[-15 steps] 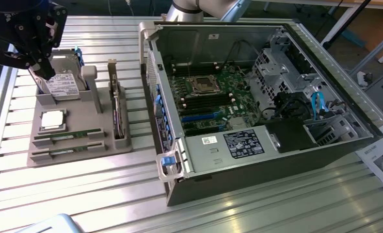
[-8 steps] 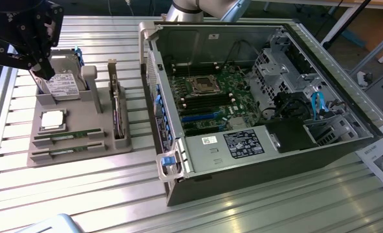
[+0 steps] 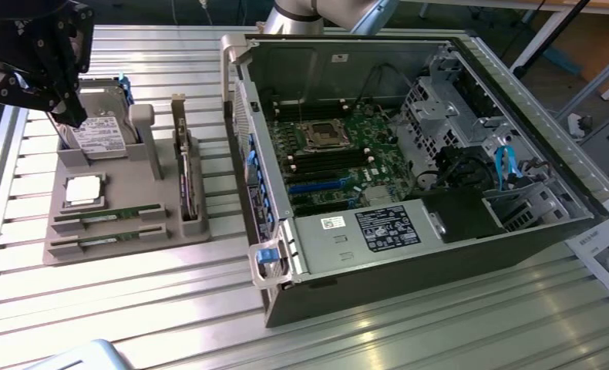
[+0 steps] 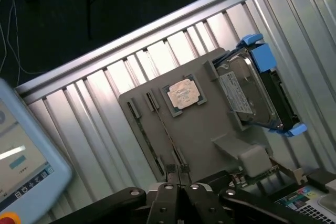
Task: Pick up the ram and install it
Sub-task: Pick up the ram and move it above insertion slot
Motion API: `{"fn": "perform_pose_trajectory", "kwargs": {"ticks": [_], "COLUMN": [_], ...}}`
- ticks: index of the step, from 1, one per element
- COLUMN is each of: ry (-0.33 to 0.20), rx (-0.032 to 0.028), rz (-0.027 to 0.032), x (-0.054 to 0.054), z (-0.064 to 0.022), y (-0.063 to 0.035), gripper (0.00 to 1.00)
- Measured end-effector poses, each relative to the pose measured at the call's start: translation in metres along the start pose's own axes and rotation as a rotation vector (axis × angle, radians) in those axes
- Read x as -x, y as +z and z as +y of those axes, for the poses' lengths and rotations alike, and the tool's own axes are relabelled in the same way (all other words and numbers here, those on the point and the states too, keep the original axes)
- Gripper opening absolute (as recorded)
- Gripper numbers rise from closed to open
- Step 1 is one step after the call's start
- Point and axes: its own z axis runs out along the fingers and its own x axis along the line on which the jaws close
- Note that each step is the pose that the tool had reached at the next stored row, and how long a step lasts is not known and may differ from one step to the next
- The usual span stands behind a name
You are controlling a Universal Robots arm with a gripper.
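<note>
Likely light, stiff and brittle, so best pinched across the flat faces of the ram (image 3: 109, 213) near mid-length, clear of its lower edge, and lifted straight. Sits in a slot at the end of the grey tray (image 3: 129, 183) farthest from the hard drive (image 3: 104, 135), just beside a twin stick (image 3: 104, 240). Well apart from the claw (image 4: 177, 174), hanging over the tray's hard-drive end with fingers (image 4: 167, 203) pressed together on nothing.

The ram (image 3: 109, 215) lies in tray (image 3: 129, 185) — case (image 3: 408, 287) beside.
</note>
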Motion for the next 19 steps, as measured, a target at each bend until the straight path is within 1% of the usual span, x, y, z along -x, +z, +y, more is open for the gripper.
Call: {"fn": "perform_pose_trajectory", "kwargs": {"ticks": [4,5,9,12,15,17,19], "ry": [-0.056,-0.082,-0.134,-0.196,-0.236,-0.287,-0.324], "rx": [0.0015,0.0021,0.0033,0.0048,0.0058,0.0071,0.008], "rz": [0.0026,0.0038,0.0062,0.0089,0.0107,0.013,0.0147], "x": [0.0,0.0,0.0,0.0,0.0,0.0,0.0], "z": [0.0,0.0,0.0,0.0,0.0,0.0,0.0], "y": [0.0,0.0,0.0,0.0,0.0,0.0,0.0], "gripper": [0.1,0.1,0.1,0.1,0.1,0.1,0.1]}}
